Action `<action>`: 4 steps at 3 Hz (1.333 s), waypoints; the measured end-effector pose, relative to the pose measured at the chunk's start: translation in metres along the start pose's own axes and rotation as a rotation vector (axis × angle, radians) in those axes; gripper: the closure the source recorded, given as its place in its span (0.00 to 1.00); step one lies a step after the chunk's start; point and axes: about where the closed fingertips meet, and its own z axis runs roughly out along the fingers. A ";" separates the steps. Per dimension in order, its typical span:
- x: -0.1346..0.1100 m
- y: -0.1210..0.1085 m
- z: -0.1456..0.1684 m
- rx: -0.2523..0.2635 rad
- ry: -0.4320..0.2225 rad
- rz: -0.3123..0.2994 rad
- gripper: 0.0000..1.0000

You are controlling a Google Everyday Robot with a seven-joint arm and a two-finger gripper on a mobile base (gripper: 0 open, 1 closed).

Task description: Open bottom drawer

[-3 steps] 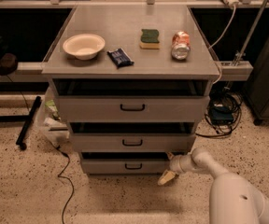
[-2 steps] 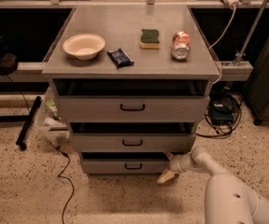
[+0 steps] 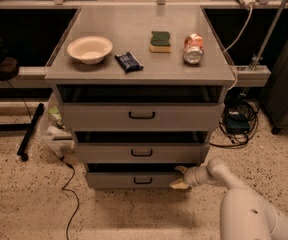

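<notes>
The bottom drawer (image 3: 134, 179) is the lowest, narrowest grey front of the cabinet, with a small black bar handle (image 3: 143, 181). It stands slightly out, with a dark gap above it. My gripper (image 3: 180, 177) is at the drawer's right end, one tan fingertip (image 3: 178, 185) at the front's lower corner and one above at its top edge. The white arm (image 3: 234, 194) comes in from the lower right.
Above are the mid-sized drawer (image 3: 141, 152) and the widest top drawer (image 3: 140, 116). On the cabinet top lie a bowl (image 3: 89, 49), a dark snack bag (image 3: 129, 61), a sponge (image 3: 160, 40) and a can (image 3: 193, 48). Cables (image 3: 236, 119) lie right; a bag (image 3: 54, 129) left.
The view has not moved. The gripper stays at the right end of the bottom drawer, which has come out slightly further.
</notes>
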 end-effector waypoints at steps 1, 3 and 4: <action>-0.003 0.000 -0.004 0.000 0.000 0.000 0.72; -0.004 -0.001 -0.006 0.004 -0.001 0.001 0.46; -0.004 -0.001 -0.005 0.003 -0.001 0.001 0.22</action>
